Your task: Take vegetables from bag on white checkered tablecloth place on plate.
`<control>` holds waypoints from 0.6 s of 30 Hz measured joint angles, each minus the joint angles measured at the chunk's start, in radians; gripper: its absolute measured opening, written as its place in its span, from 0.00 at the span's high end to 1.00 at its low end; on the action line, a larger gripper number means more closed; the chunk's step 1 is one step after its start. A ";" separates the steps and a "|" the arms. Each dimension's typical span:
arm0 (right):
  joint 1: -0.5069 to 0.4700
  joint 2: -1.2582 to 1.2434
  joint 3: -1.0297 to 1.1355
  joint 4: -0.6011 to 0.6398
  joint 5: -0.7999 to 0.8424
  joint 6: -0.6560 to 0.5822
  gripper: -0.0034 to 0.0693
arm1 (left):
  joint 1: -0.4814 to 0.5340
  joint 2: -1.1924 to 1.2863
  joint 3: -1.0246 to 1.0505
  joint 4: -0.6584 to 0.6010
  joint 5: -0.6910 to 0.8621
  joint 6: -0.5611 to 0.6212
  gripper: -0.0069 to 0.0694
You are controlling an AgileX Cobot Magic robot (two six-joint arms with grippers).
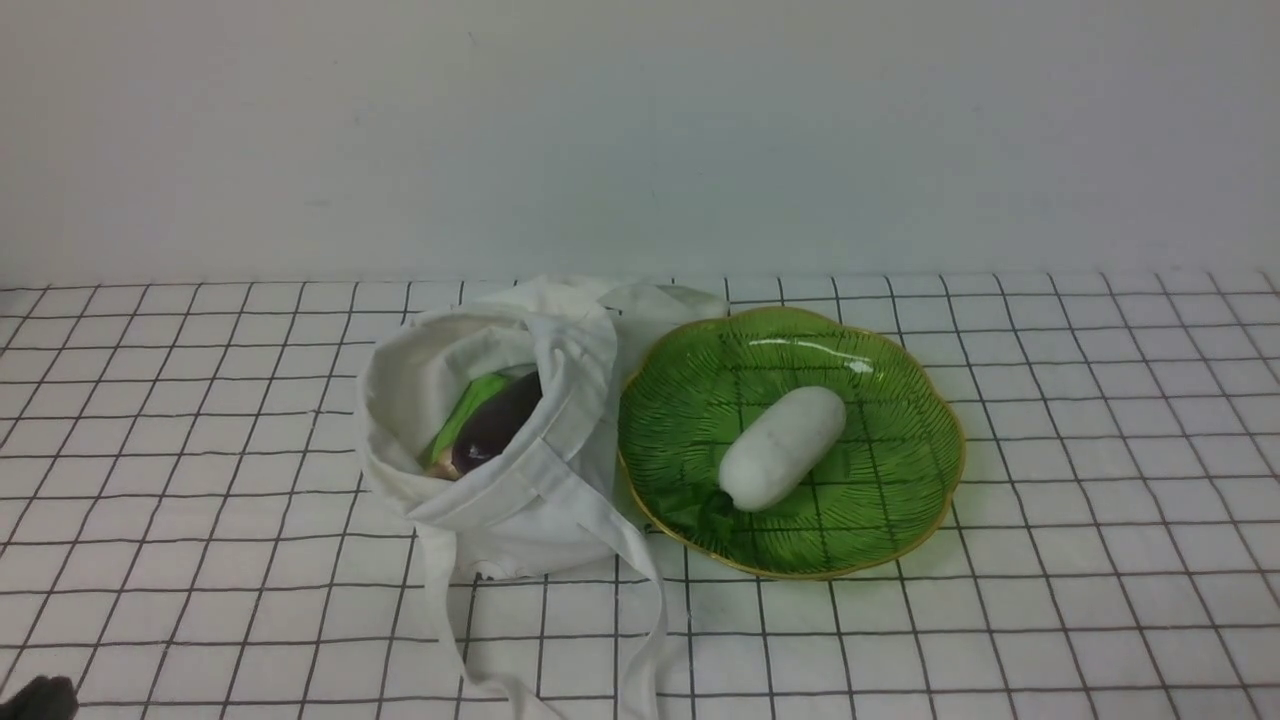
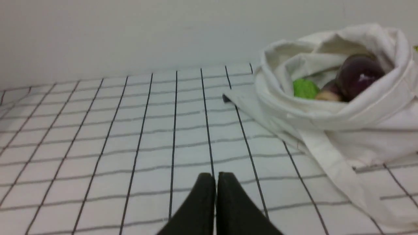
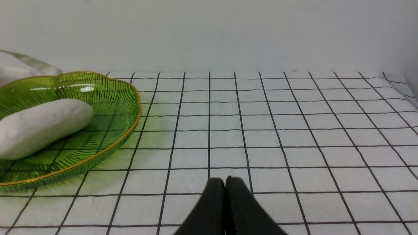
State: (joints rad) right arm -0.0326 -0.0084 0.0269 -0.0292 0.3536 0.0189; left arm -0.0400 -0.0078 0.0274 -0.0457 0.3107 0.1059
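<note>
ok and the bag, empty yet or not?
Not empty: the eggplant and something green show inside the open mouth of the bag.

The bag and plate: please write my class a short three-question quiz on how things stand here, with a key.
1. True or false: the eggplant is lying on the plate.
2. Which vegetable rests on the plate?
A) the white radish
B) a carrot
C) a tomato
3. Fill in the gap: seen from the front, the bag stands to the ____ of the plate.

Key: 1 false; 2 A; 3 left
</note>
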 joint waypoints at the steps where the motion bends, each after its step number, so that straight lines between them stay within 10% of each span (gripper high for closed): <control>1: 0.000 0.000 0.000 0.000 0.000 0.000 0.98 | 0.001 -0.002 0.000 0.000 0.026 0.000 0.92; 18: 0.000 0.000 0.000 0.000 0.001 0.000 0.98 | 0.003 -0.003 0.001 0.001 0.063 -0.007 0.92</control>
State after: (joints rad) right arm -0.0326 -0.0084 0.0269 -0.0292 0.3547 0.0189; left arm -0.0369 -0.0104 0.0286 -0.0450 0.3735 0.0990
